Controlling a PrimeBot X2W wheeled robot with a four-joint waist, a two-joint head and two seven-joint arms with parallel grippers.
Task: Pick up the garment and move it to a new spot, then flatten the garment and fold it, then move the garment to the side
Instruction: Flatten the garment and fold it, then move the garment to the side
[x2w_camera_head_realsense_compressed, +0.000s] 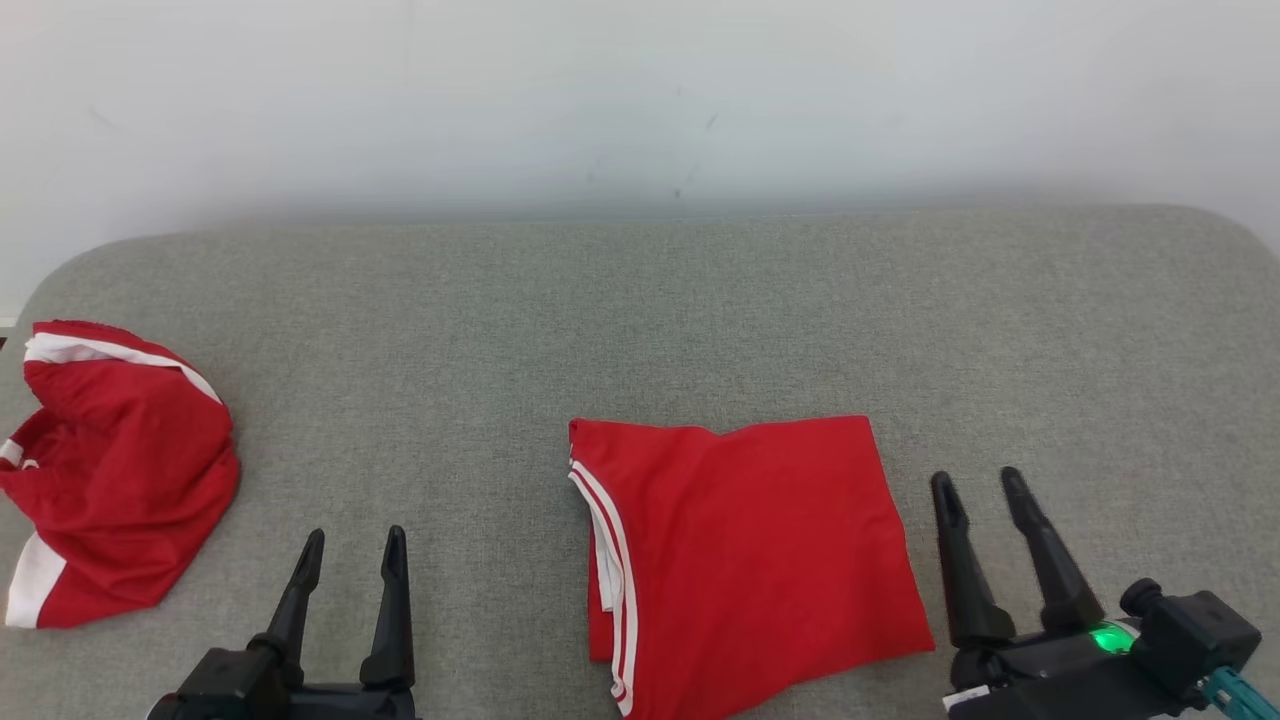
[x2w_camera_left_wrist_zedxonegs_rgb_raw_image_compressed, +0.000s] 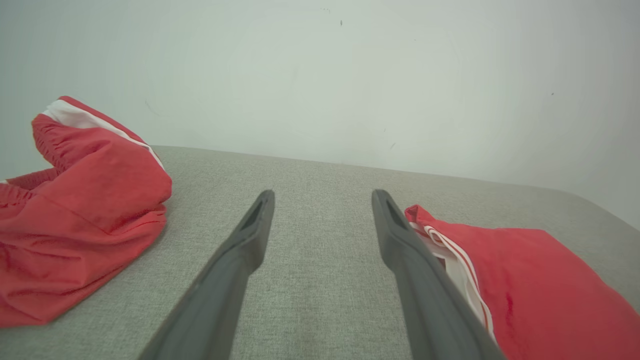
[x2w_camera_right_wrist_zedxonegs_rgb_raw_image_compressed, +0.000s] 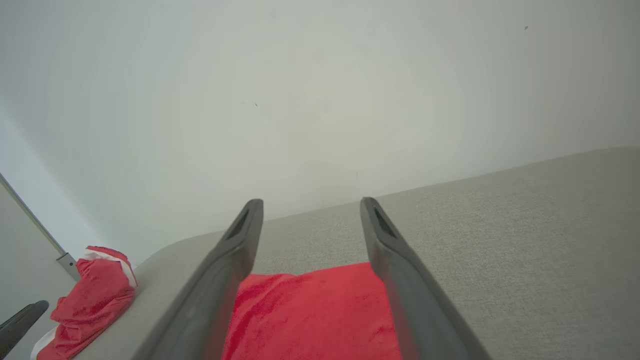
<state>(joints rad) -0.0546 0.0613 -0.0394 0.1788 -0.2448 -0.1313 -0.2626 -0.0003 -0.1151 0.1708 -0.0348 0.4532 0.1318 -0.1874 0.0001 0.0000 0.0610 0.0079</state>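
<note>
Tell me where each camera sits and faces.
Head view: on the head, looking down at the grey cushion; left gripper and right gripper at bottom.
Left wrist view: along its gripper toward the wall, between crumpled red garment and folded red garment.
Right wrist view: along its gripper, across the folded red garment.
Shared: all show both garments.

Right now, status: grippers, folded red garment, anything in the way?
Left gripper, right gripper open, empty. Folded red white-striped garment lies flat on grey fabric surface. Crumpled red garment far left, apart.

Folded garment (x2w_camera_head_realsense_compressed: 760, 540) is recorded as red with white stripes, crumpled garment (x2w_camera_head_realsense_compressed: 120, 470) red with white bands, surface (x2w_camera_head_realsense_compressed: 640, 320) grey.
</note>
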